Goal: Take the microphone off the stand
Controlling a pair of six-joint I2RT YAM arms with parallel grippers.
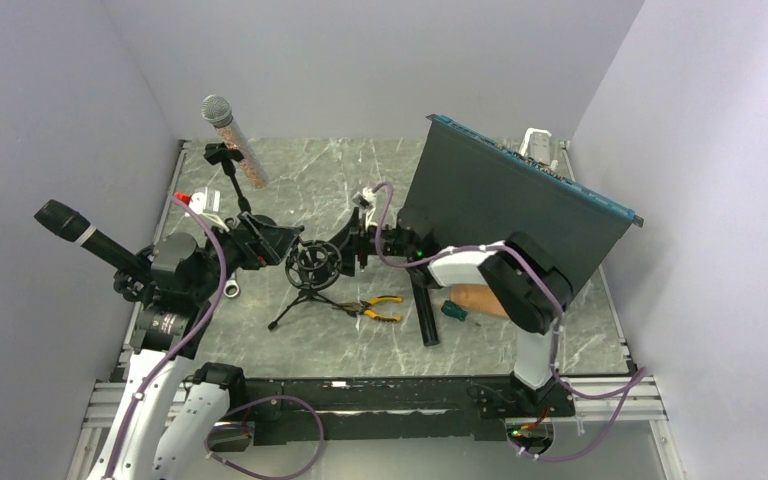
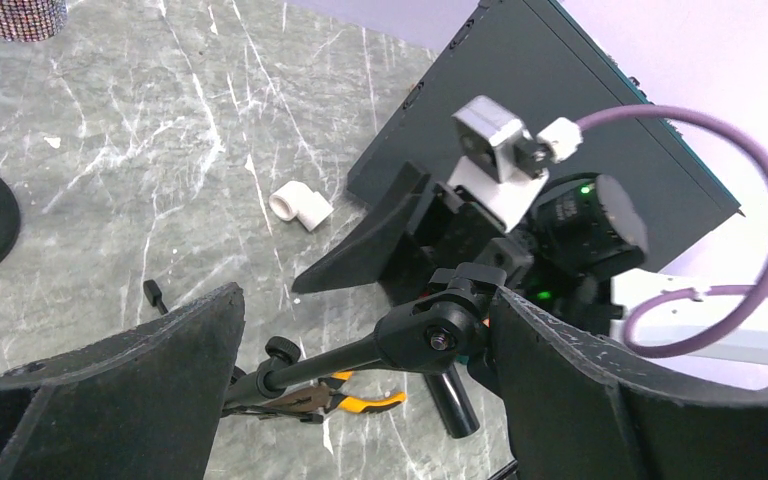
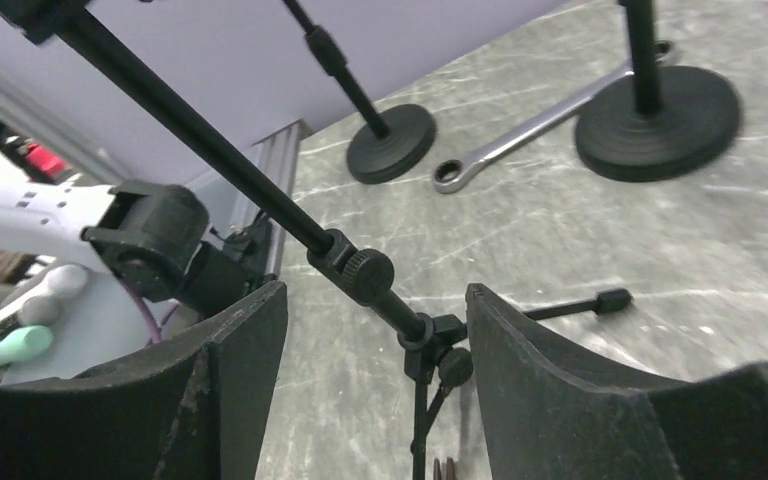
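A small black tripod stand (image 1: 300, 295) with a ring-shaped shock mount (image 1: 312, 265) stands mid-table; the ring looks empty from above. A black cylinder, possibly a microphone (image 1: 425, 315), lies on the table to its right and also shows in the left wrist view (image 2: 457, 402). My left gripper (image 1: 293, 246) is open, its fingers (image 2: 110, 400) either side of the stand's swivel joint (image 2: 438, 337). My right gripper (image 1: 347, 250) is open around the stand's pole and tripod hub (image 3: 430, 340), with its fingers (image 3: 560, 380) apart from it.
A black microphone (image 1: 68, 226) sits on a round-base stand and a glittery one (image 1: 222, 115) directly on the table at the left. A dark rack box (image 1: 510, 205) leans at the right. Orange pliers (image 1: 375, 308), a green-handled screwdriver (image 1: 455, 311), a wrench (image 3: 530, 125) and a white pipe elbow (image 2: 300, 207) lie on the table.
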